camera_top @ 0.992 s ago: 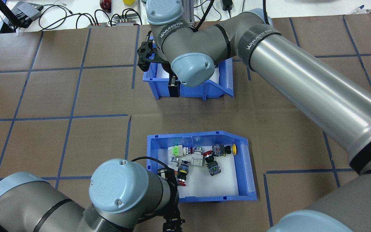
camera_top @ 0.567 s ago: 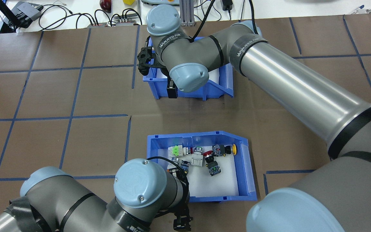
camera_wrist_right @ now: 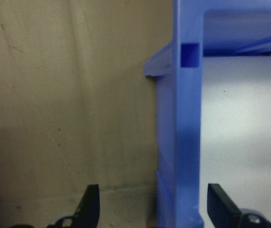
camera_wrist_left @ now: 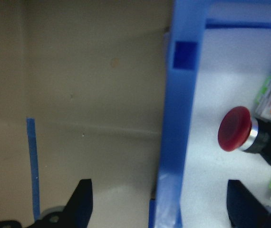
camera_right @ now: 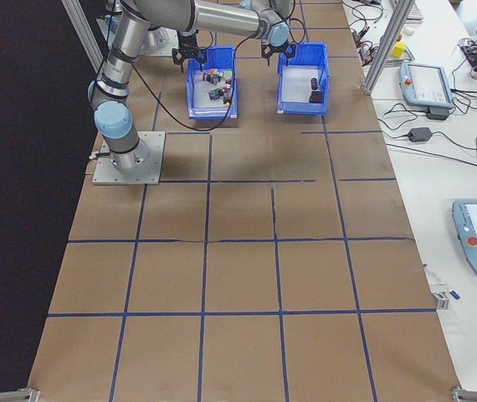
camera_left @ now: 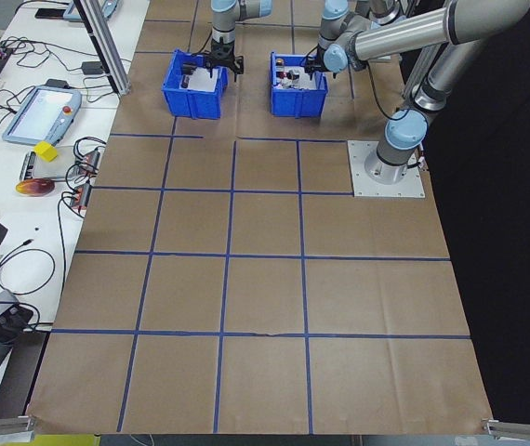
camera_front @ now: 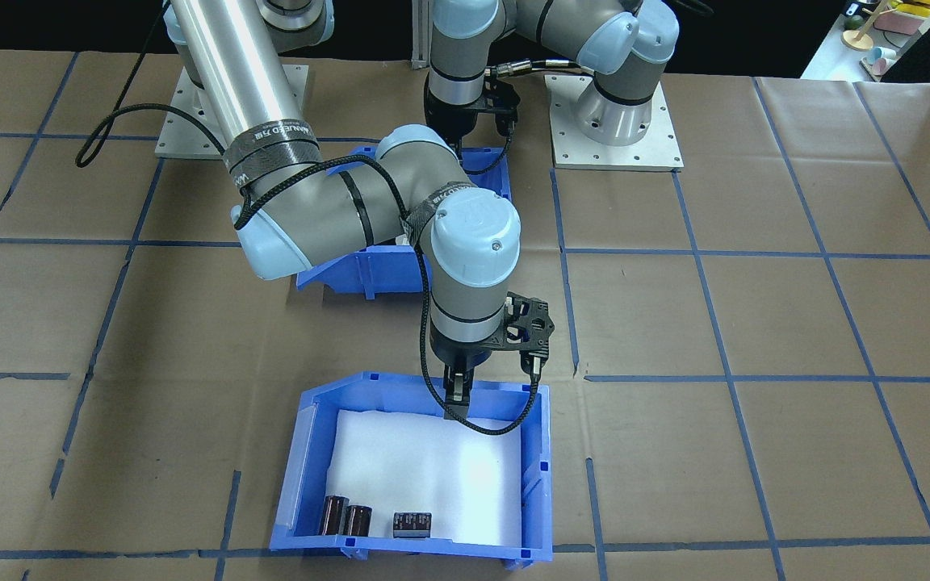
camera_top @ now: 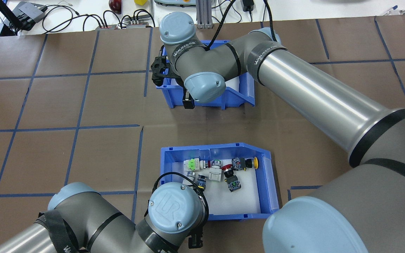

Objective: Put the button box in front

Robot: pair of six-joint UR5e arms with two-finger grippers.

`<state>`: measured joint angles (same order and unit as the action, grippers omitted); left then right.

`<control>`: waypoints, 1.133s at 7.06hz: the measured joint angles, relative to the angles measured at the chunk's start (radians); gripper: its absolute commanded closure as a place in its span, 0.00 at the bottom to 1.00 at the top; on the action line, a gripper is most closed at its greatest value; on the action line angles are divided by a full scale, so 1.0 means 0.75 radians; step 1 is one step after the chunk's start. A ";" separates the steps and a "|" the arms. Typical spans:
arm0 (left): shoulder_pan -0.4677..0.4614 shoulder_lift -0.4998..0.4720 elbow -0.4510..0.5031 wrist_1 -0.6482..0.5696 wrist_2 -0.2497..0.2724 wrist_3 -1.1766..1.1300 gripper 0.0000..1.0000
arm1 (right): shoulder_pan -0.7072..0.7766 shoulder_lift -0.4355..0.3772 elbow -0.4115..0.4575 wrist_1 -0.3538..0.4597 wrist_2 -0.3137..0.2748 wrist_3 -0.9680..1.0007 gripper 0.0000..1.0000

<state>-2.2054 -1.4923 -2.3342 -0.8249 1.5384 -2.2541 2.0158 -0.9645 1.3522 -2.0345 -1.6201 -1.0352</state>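
Spread across the paper-covered tabletop point(camera_top: 47, 105), a grid of blue tape. Reaching over it from the robot's edge toward the operators' edge, the right arm point(camera_top: 311, 95); folded low near the robot's edge, the left arm point(camera_top: 93, 225). Standing near the robot's edge, in front of the two bases: the button box point(camera_top: 223, 146), slanted side toward the robot's right. Set apart beyond it, closer to the operators' edge, a second blue bin point(camera_front: 542, 476) with a white liner. Poised over the box's robot-side wall, the left gripper point(camera_wrist_left: 159, 204), jaws spread, one finger outside and one inside. Astride a wall of the second bin in the same way, the right gripper point(camera_wrist_right: 154, 206), jaws also wide apart. Scattered across the box's liner, switches point(camera_top: 223, 172) in red, yellow and green. Lined along the second bin's operator-side wall, two dark cylinders point(camera_front: 344, 516) and a dark block.
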 measured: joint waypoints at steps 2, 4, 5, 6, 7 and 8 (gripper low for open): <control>-0.006 -0.005 -0.006 0.121 -0.085 0.002 1.00 | -0.010 -0.015 -0.017 0.001 -0.018 -0.010 0.93; -0.007 -0.006 -0.006 0.154 -0.110 0.011 1.00 | -0.049 -0.070 -0.042 0.018 -0.061 -0.062 0.94; -0.007 0.000 -0.003 0.156 -0.105 0.024 1.00 | -0.095 -0.113 -0.043 0.053 -0.092 -0.138 0.95; -0.007 0.015 0.007 0.156 -0.068 0.051 1.00 | -0.164 -0.163 -0.041 0.103 -0.112 -0.253 0.97; -0.005 0.034 0.027 0.154 0.007 0.102 1.00 | -0.239 -0.208 -0.038 0.160 -0.119 -0.365 0.98; 0.007 0.053 0.059 0.147 0.083 0.172 1.00 | -0.311 -0.249 -0.028 0.203 -0.124 -0.459 0.98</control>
<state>-2.2005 -1.4527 -2.2899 -0.7144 1.6006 -2.1254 1.7827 -1.1510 1.3310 -1.8822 -1.7129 -1.3791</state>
